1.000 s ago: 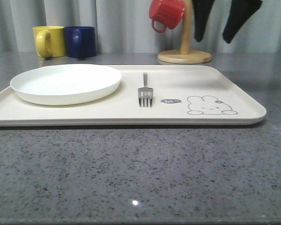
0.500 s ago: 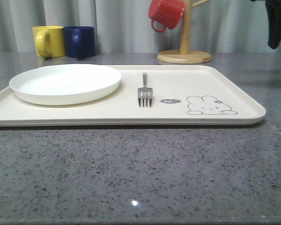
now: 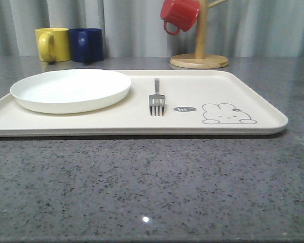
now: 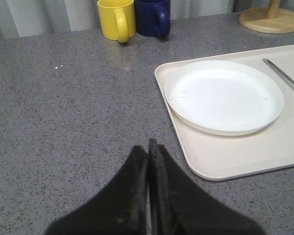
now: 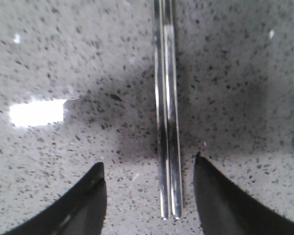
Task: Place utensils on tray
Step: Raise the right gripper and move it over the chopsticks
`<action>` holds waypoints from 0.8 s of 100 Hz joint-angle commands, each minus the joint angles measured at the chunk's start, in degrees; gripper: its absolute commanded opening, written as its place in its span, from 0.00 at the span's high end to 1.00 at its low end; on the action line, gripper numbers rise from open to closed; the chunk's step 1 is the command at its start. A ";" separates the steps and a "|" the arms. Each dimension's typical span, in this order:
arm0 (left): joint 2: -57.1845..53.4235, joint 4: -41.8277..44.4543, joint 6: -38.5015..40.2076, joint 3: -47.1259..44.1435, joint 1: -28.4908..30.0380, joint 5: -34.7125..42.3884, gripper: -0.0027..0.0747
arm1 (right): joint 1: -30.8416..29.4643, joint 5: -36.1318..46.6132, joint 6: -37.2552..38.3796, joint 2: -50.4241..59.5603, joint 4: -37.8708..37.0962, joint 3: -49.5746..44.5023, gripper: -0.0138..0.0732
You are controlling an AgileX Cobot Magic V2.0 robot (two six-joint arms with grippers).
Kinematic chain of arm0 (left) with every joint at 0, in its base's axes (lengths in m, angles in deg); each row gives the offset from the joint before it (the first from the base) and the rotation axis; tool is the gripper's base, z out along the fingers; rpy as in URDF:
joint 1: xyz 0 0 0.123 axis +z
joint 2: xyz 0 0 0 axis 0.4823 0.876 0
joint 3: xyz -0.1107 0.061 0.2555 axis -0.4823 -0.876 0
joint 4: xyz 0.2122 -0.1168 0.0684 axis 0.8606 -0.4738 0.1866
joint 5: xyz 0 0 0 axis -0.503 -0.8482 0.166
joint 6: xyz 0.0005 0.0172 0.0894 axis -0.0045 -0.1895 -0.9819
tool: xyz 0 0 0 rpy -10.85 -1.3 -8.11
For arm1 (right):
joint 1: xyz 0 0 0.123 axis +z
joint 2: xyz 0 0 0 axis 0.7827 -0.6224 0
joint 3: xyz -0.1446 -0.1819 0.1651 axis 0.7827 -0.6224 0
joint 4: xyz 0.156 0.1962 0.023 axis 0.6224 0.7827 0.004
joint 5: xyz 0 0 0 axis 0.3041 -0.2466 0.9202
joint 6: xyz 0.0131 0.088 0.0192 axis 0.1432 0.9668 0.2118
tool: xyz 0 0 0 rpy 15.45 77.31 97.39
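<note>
Pickup of the slim silver metal chopsticks [image 5: 167, 122] is the step in hand: they lie side by side on the speckled grey surface [image 3: 152, 182], between the parted, empty fingers of the right end effector [image 5: 149, 196]. Next move: descend and close squarely on both sticks. The left end effector [image 4: 148, 161] is closed, empty. The silver four-tined fork [image 3: 157, 101] lies on the cream rectangular tray [image 3: 263, 127]. The chopsticks' far ends are cut off.

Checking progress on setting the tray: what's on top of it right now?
On the cream rectangular tray lie a round white plate and a silver four-tined fork. Whatever sits under the plate is hidden.
</note>
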 commanded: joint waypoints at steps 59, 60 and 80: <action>0.59 -0.36 0.57 1.35 -0.33 4.26 0.99 | -0.40 2.80 -1.78 -0.47 -0.82 -0.70 0.79; 0.59 -0.36 0.57 1.35 -0.33 4.26 0.99 | -0.40 2.80 -1.78 -0.47 -0.82 -0.70 0.80; 0.59 -0.36 0.57 1.35 -0.33 4.26 0.99 | 0.10 3.26 -1.73 1.55 -0.50 -0.64 0.91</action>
